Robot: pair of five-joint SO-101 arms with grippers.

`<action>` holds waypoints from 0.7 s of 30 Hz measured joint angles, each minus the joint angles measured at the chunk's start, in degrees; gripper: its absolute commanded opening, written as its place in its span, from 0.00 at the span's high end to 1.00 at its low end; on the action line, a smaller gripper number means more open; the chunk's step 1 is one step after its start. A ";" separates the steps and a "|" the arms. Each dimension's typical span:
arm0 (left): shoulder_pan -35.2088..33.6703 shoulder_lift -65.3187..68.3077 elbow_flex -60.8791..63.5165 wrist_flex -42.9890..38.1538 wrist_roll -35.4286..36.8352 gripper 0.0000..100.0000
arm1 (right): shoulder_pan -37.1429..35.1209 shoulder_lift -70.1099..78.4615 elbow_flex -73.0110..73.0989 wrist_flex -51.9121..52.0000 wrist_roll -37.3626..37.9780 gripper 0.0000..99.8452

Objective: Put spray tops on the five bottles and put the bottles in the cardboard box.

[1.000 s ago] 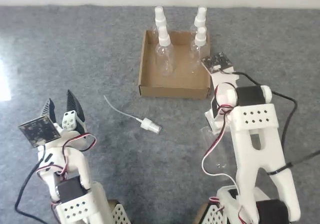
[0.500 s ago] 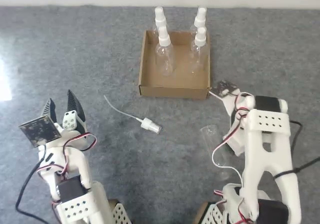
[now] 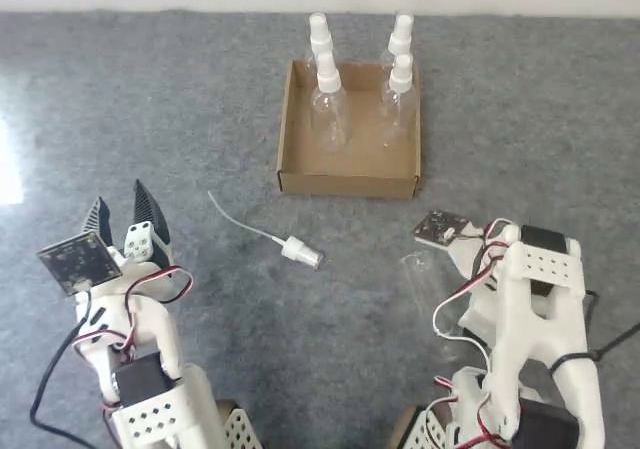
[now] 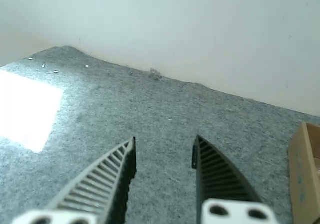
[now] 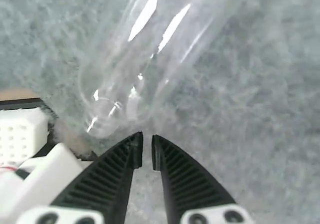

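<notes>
Broadly, the grey bench (image 3: 150, 99) carries the cardboard box (image 3: 348, 181) at its far middle, with four capped bottles (image 3: 329, 99) standing in it. The left hand (image 4: 165, 140) sits open and empty, well apart at the near left. The right hand (image 5: 147, 136), nearly closed on nothing, sits just beside what looks like the base of the uncapped bottle (image 5: 150, 49), which lies on its side under that arm. I judge this bottle light, thin-walled, slick and apt to roll, so it is best held mid-body, gently. The spray top (image 3: 302, 252) lies between the arms. Its dip tube (image 3: 240, 222) looks floppy, so grip the head instead. Nothing lies between it and the bottle.
</notes>
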 measured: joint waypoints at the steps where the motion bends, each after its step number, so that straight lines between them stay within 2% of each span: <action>1: 0.00 0.00 0.00 0.00 0.00 0.83 | 0.00 0.00 0.44 -0.53 0.00 0.99; 17: 0.00 0.00 0.00 0.00 0.00 0.83 | -10.55 -0.09 6.33 -0.79 0.00 0.99; 21: 0.00 0.00 0.00 0.00 0.00 0.83 | -15.12 -0.35 6.24 -0.79 -4.31 0.99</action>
